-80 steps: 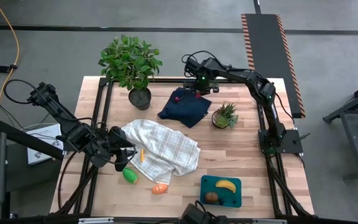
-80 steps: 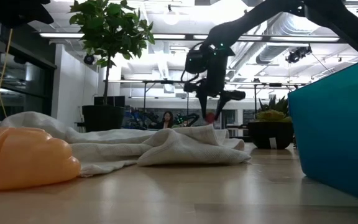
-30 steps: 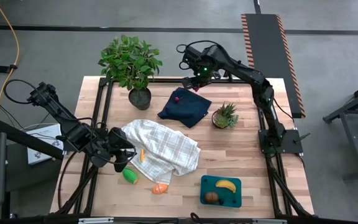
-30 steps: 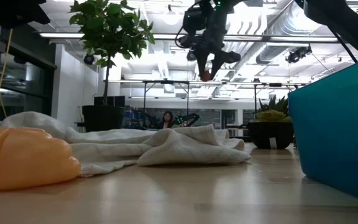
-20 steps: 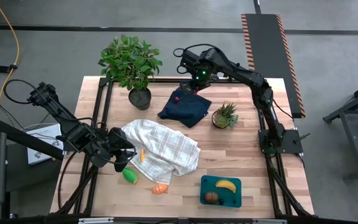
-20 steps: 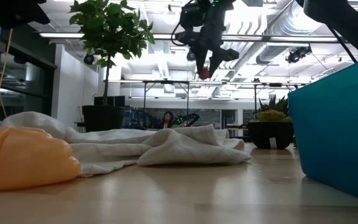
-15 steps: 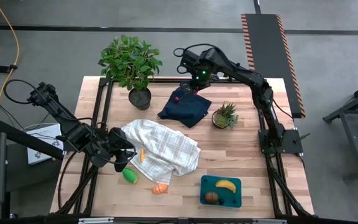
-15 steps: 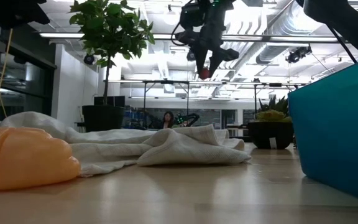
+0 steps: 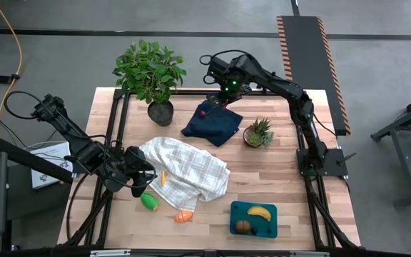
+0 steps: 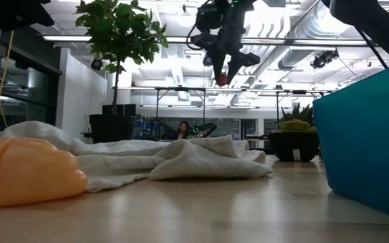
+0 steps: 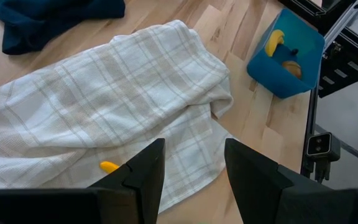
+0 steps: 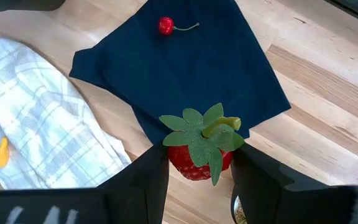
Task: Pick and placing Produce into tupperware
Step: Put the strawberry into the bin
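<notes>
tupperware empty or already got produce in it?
Not empty. The tupperware holds a banana and a brown round piece; the left wrist view also shows both inside it.

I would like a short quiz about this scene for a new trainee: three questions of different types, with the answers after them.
1. True or false: the right gripper holds a strawberry above the navy cloth.
2. Which items lie in the tupperware? A) banana and brown round piece; B) cherry and green piece; C) nothing.
3. Fill in: a small red cherry lies on the ____ cloth.

Key
1. True; the fingers close on the strawberry, lifted over the far side of the table.
2. A.
3. Navy. The left gripper waits open by the checked towel.
</notes>
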`<state>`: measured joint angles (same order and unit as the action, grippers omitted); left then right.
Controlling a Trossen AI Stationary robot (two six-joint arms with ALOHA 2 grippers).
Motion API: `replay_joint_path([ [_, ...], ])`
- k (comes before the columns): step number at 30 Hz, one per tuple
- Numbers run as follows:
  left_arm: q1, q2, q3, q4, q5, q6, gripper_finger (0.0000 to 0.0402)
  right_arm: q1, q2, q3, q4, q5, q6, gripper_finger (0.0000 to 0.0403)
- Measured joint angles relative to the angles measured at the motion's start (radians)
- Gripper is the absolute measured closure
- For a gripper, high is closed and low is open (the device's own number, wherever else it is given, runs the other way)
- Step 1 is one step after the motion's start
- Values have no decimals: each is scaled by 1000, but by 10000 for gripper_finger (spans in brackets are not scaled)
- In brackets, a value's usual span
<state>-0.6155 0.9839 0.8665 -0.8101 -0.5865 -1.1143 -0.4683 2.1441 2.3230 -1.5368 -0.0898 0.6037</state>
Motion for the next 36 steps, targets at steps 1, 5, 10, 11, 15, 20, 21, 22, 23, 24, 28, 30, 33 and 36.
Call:
replay_joint_path([
  [1,0,0,0,0,0,0,245,0,0,0,0,0,0,258],
  [5,0,0,0,0,0,0,245,0,0,0,0,-2,1,258],
  [10,0,0,0,0,0,0,245,0,0,0,0,-17,3,258],
  [11,0,0,0,0,0,0,245,0,0,0,0,-17,5,258],
  [15,0,0,0,0,0,0,245,0,0,-1,0,-18,5,258],
  [20,0,0,0,0,0,0,245,0,0,-1,0,-18,5,258],
  [21,0,0,0,0,0,0,245,0,0,-1,0,-18,5,258],
  [22,0,0,0,0,0,1,245,0,0,-1,0,-18,5,258],
  [23,0,0,0,0,0,1,245,0,0,-1,0,-18,5,258],
  [24,0,0,0,0,0,1,245,0,0,-1,0,-18,5,258],
  [28,0,0,0,0,0,1,245,0,-1,-1,0,-18,5,258],
  [30,0,0,0,0,0,1,245,0,-1,-1,0,-18,5,258],
  [33,0,0,0,0,0,1,245,0,-1,-1,0,-18,5,258],
  [36,0,0,0,0,0,1,245,0,-1,-1,0,-18,5,258],
])
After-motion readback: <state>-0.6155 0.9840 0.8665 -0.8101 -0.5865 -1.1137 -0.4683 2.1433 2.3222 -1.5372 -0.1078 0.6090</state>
